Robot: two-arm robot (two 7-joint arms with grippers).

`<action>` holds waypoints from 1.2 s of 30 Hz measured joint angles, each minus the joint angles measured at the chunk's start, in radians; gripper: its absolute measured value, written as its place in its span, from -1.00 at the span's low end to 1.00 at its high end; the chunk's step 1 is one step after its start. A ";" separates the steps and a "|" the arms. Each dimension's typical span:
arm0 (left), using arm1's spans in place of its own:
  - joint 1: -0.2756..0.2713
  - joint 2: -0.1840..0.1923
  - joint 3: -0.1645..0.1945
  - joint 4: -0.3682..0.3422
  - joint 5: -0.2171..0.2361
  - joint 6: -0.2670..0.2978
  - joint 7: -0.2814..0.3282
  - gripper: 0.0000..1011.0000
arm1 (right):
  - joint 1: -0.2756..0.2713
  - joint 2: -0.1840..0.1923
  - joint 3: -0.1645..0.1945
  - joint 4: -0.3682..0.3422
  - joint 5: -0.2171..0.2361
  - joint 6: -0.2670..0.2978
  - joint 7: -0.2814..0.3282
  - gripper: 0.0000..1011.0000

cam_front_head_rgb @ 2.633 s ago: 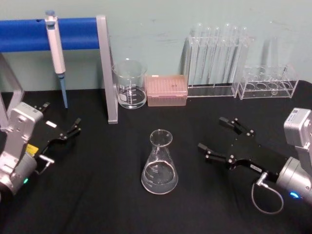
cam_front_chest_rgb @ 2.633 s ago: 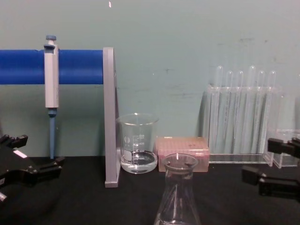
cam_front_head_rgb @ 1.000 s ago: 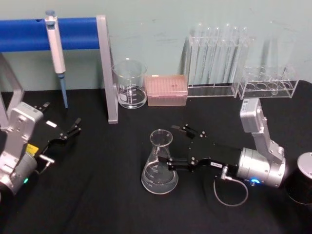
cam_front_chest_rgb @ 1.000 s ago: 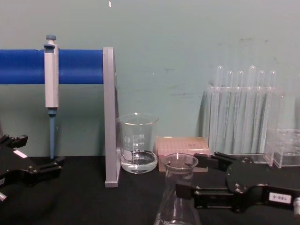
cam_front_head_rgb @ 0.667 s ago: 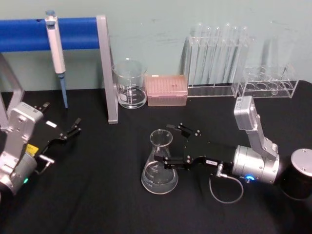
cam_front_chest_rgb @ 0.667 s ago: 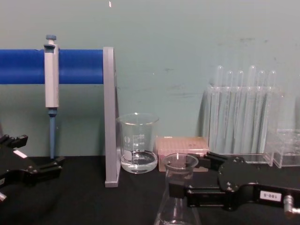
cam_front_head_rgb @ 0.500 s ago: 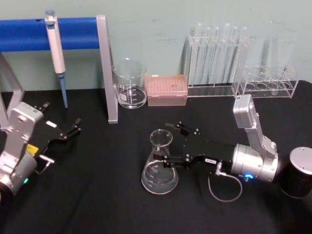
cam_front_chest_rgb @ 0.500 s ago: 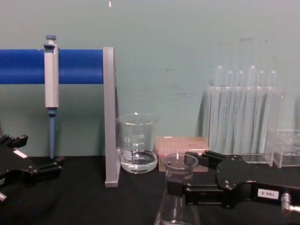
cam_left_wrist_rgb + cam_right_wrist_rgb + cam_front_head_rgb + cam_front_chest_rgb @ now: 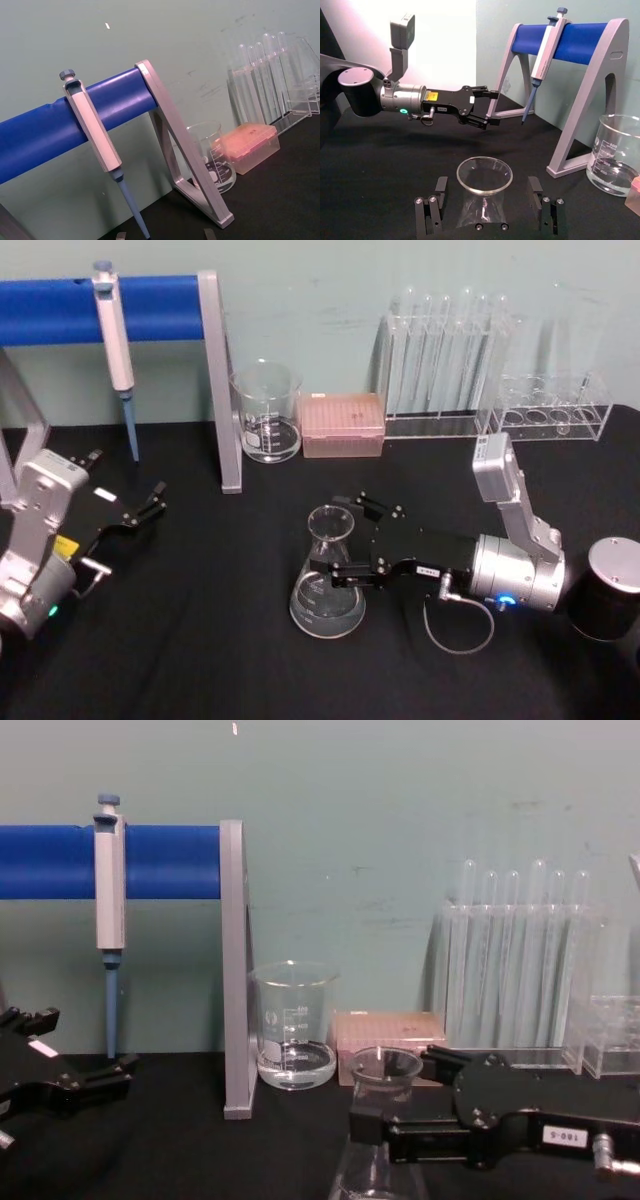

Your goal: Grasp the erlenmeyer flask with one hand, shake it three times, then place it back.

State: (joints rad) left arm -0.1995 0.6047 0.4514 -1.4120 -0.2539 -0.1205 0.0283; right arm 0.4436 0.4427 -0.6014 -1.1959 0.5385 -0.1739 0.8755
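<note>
The clear erlenmeyer flask [image 9: 326,602] is standing upright at lower centre; the right hand [image 9: 329,538] is flanking its neck with spread fingers.

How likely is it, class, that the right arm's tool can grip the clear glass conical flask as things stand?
Likely yes. The black two-fingered right tool is open, with its fingers on either side of the clear glass conical flask at its neck. Nothing lies between them and the glass.

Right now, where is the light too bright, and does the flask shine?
Right wrist view: the wall behind the left pincer glares white. Head view: the flask, inside the open right pincer, shows glints on its base. Chest view: wall evenly lit.
</note>
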 joint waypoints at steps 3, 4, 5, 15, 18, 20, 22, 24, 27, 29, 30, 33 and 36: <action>0.000 0.000 0.000 0.000 0.000 0.000 0.000 0.98 | 0.002 0.001 -0.002 0.001 0.000 0.002 -0.001 0.98; 0.000 0.000 0.000 0.000 0.000 0.000 0.000 0.98 | 0.002 0.002 -0.002 0.001 0.000 0.003 -0.001 0.98; 0.000 0.000 0.000 0.000 0.000 0.000 0.000 0.98 | 0.002 0.002 -0.002 0.001 0.000 0.003 -0.001 0.98; 0.000 0.000 0.000 0.000 0.000 0.000 0.000 0.98 | 0.002 0.001 -0.002 0.001 0.000 0.003 -0.002 0.98; 0.000 0.000 0.000 0.000 0.000 0.000 0.000 0.98 | 0.002 0.001 -0.002 0.001 0.000 0.003 -0.002 0.98; 0.000 0.000 0.000 0.000 0.000 0.000 0.000 0.98 | 0.002 0.001 -0.002 0.001 0.000 0.003 -0.002 0.98; 0.000 0.000 0.000 0.000 0.000 0.000 0.000 0.98 | 0.002 0.001 -0.002 0.001 0.000 0.003 -0.002 0.98; 0.000 0.000 0.000 0.000 0.000 0.000 0.000 0.98 | 0.002 0.001 -0.002 0.001 0.000 0.003 -0.002 0.98; 0.000 0.000 0.000 0.000 0.000 0.000 0.000 0.98 | 0.002 0.001 -0.002 0.001 0.000 0.003 -0.002 0.98; 0.000 0.000 0.000 0.000 0.000 0.000 0.000 0.98 | 0.002 0.001 -0.001 0.001 0.000 0.003 -0.002 0.98; 0.000 0.000 0.000 0.000 0.000 0.000 0.000 0.98 | 0.002 0.001 -0.001 0.001 0.000 0.003 -0.002 0.98; 0.000 0.000 0.000 0.000 0.000 0.000 0.000 0.98 | 0.002 0.001 -0.001 0.001 0.000 0.003 -0.002 0.94; 0.000 0.000 0.000 0.000 0.000 0.000 0.000 0.98 | 0.002 0.001 -0.001 0.001 0.000 0.003 -0.002 0.81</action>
State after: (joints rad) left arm -0.1995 0.6047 0.4514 -1.4119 -0.2539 -0.1205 0.0283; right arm 0.4453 0.4435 -0.6022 -1.1951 0.5380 -0.1707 0.8736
